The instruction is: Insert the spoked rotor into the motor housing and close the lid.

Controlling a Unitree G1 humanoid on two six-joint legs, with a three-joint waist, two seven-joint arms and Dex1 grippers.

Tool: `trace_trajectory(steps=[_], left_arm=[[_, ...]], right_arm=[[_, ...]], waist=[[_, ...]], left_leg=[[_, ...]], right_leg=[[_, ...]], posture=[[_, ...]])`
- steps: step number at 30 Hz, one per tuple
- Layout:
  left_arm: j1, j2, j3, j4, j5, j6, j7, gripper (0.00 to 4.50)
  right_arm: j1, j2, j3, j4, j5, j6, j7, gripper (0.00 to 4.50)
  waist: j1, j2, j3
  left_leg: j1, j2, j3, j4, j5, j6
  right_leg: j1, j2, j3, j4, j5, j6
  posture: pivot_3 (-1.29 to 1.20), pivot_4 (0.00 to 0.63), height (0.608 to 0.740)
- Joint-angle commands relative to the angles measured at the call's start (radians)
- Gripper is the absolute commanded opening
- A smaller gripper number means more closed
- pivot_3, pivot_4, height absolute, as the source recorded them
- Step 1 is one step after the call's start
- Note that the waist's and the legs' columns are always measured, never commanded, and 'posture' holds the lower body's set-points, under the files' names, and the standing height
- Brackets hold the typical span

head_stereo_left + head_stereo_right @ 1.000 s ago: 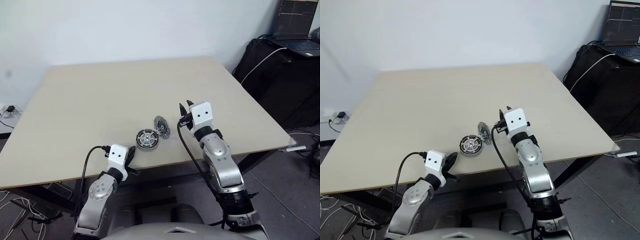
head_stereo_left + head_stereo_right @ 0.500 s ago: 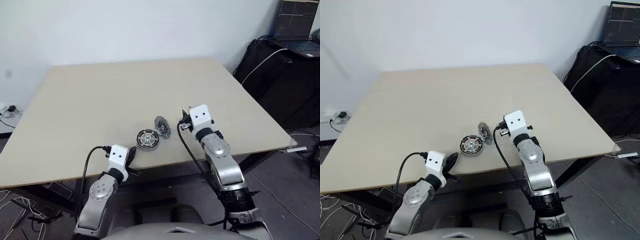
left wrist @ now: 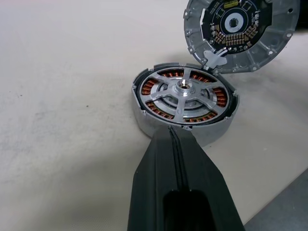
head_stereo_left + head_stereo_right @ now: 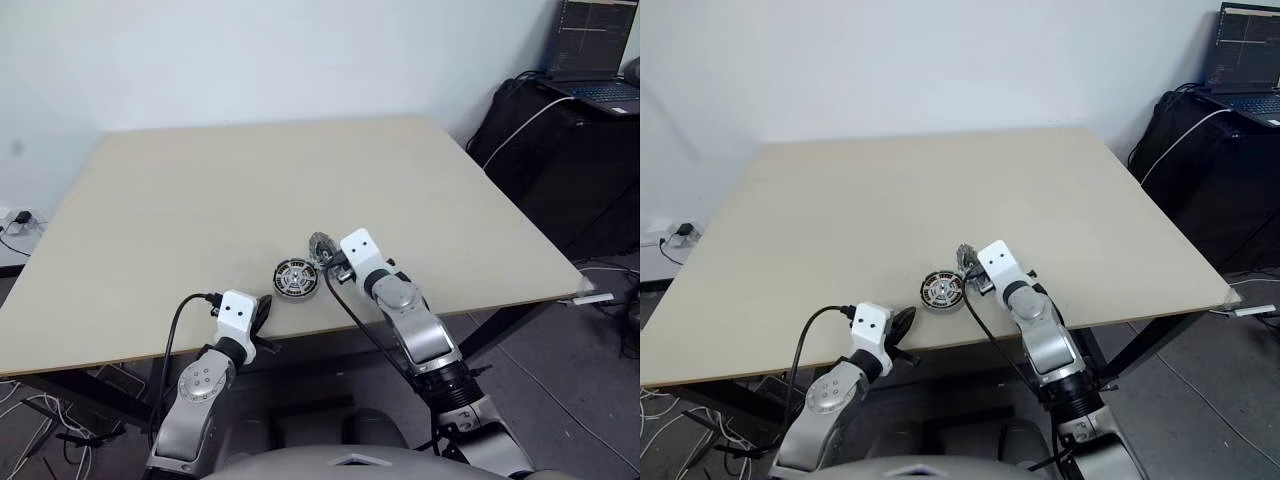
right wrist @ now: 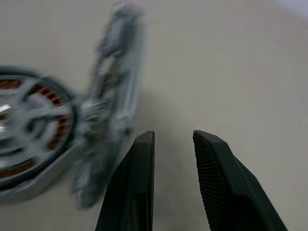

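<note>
Lid (image 3: 238, 33): propped on edge against motor housing (image 3: 185, 103) (rotor already seated).
Right gripper (image 5: 173, 139): parted, empty, nearer lid.
Left gripper (image 3: 175, 137): clenched, empty.

- R gripper (image 5: 173, 144) has come down and swung toward the table's (image 4: 200, 200) near edge and to the robot's left, from higher up near the lid to just beside the lid (image 4: 322, 245).
- R wrist has swung leftward: fingers now aim nearly level, only slightly down, and leftward.
- R fingers (image 5: 139, 183) now sit right next to the tilted lid, parted by a narrow gap with nothing between them; contact w/ lid can't be told.
- R forearm now reaches in over the near edge at a slant, so its white wrist block covers part of the lid in the head views.
</note>
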Motion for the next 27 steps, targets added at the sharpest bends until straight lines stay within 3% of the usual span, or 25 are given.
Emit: trace_trajectory(steps=[1, 9, 22, 27], left_arm=[[-0.009, 0.002, 0.001, -0.018, -0.002, -0.002, -0.002, 0.00], [-0.018, 0.000, -0.007, -0.008, 0.001, 0.006, -0.004, 0.00], [-0.014, -0.001, -0.002, -0.007, 0.002, 0.010, 0.002, 0.00], [-0.009, 0.001, 0.000, -0.010, 0.003, 0.011, 0.004, 0.00]], right_arm=[[-0.034, -0.005, 0.017, -0.113, 0.052, 0.092, 0.093, 1.37], [-0.071, 0.001, 0.058, -0.204, 0.113, 0.196, 0.169, 1.37], [-0.125, 0.044, 0.090, 0.031, 0.128, 0.103, 0.174, 1.37], [-0.115, 0.026, 0.105, 0.017, 0.152, 0.097, 0.234, 1.37]], waist=[[0.000, 0.000, 0.000], [-0.002, 0.000, 0.000], [-0.001, 0.000, 0.000], [-0.002, 0.000, 0.000]], left_leg=[[0.000, 0.000, 0.000, 0.000, 0.000, 0.000], [0.001, 0.000, -0.001, -0.001, 0.000, 0.000], [0.001, 0.000, 0.000, 0.000, 0.000, 0.000], [0.001, 0.000, 0.000, 0.000, 0.000, 0.000]], right_leg=[[0.000, 0.000, 0.000, 0.000, 0.000, 0.000], [0.000, 0.000, 0.000, 0.001, 0.000, 0.000], [0.000, 0.000, 0.000, 0.000, 0.000, 0.000], [0.000, 0.000, 0.000, 0.000, 0.000, 0.000]], posture=[[0.00, 0.000, 0.740], [0.00, 0.000, 0.740], [0.00, 0.000, 0.740], [0.00, 0.000, 0.740]])
